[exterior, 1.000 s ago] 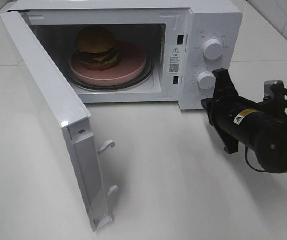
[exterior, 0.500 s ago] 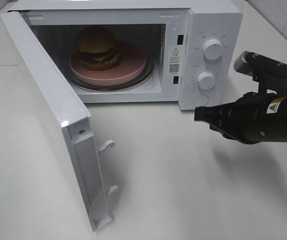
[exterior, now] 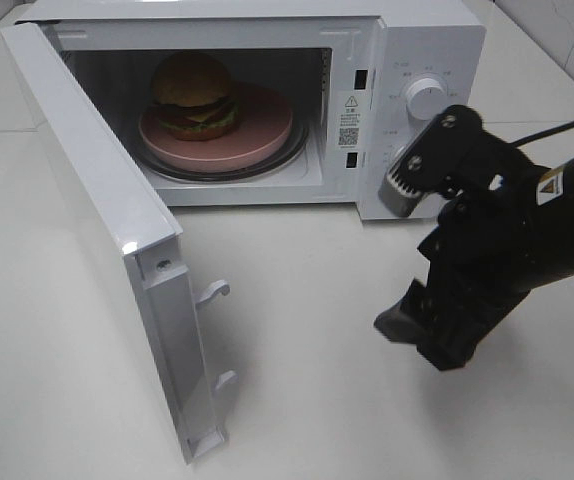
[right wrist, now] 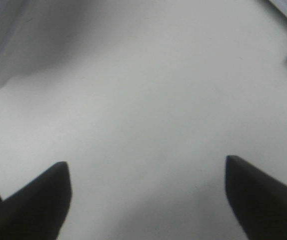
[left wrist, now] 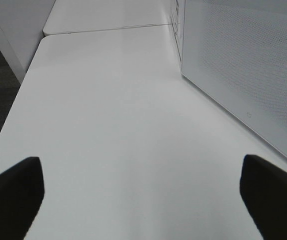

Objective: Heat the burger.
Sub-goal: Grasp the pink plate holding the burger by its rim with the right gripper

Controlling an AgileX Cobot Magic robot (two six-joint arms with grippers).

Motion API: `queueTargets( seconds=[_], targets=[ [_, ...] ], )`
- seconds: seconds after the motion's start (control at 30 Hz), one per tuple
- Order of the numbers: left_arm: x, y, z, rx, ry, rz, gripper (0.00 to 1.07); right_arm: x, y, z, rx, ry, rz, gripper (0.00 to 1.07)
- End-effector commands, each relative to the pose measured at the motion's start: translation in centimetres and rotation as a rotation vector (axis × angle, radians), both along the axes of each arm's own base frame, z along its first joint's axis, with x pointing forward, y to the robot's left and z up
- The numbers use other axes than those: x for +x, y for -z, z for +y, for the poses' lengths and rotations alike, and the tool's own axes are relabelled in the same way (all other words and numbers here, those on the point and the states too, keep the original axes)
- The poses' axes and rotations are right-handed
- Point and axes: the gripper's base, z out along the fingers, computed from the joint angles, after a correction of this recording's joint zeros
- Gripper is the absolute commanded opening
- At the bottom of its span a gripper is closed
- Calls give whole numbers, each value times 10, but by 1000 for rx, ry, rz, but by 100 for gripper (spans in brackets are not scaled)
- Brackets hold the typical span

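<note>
The burger (exterior: pixel 194 93), with a glossy brown bun and green filling, sits on a round pink plate (exterior: pixel 262 128) inside the white microwave (exterior: pixel 422 40). The microwave door (exterior: pixel 107 230) stands wide open, swung out to the left. My right gripper (exterior: pixel 414 330) points down at the table in front of the microwave's control panel; in the right wrist view (right wrist: pixel 143 185) its fingers are spread wide with nothing between them. My left gripper (left wrist: pixel 143 195) is open and empty over the bare table, beside the outer face of the open door (left wrist: pixel 243 65). The left arm does not show in the high view.
Two white knobs (exterior: pixel 424 97) sit on the microwave's right panel, the lower one hidden behind my right arm. Two door latch hooks (exterior: pixel 213 292) stick out from the door's inner edge. The white table (exterior: pixel 307 400) ends at a drop on the far left (left wrist: pixel 3 60).
My right arm has turned downward and moved left and toward the table's front. The burger, plate and door have not moved.
</note>
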Motion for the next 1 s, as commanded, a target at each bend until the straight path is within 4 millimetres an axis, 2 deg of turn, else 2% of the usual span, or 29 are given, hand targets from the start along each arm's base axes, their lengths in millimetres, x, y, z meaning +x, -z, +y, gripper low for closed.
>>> queueTargets(
  seconds=[0.03,0.1,0.23,0.43,0.57,0.6,0.67,0.77,0.8,0.87,0.9,1.0],
  targets=[
    [-3,0,-1,-13,5,-27,101,-5,-9,9,-65,-206,-42,101],
    [-3,0,-1,-13,5,-27,101,-4,-14,16,-94,-311,-84,101],
    [-3,0,-1,-13,5,-27,101,0,-16,21,-129,-370,-92,101],
    [-3,0,-1,-13,5,-27,101,18,-20,30,-233,-491,-102,100],
    [-3,0,-1,-13,5,-27,101,37,-24,52,-277,-581,-88,100],
    [-3,0,-1,-13,5,-27,101,37,-24,52,-277,-581,-88,100],
    [-3,0,-1,-13,5,-27,101,50,-23,69,-302,-631,-85,100],
    [-3,0,-1,-13,5,-27,101,58,-21,78,-320,-662,-74,100],
    [-3,0,-1,-13,5,-27,101,67,-20,88,-338,-685,-73,100],
    [-3,0,-1,-13,5,-27,101,71,-20,91,-345,-691,-69,100],
    [-3,0,-1,-13,5,-27,101,81,-17,97,-362,-708,-62,100],
    [-3,0,-1,-13,5,-27,101,93,-14,106,-378,-731,-61,99]
  ],
)
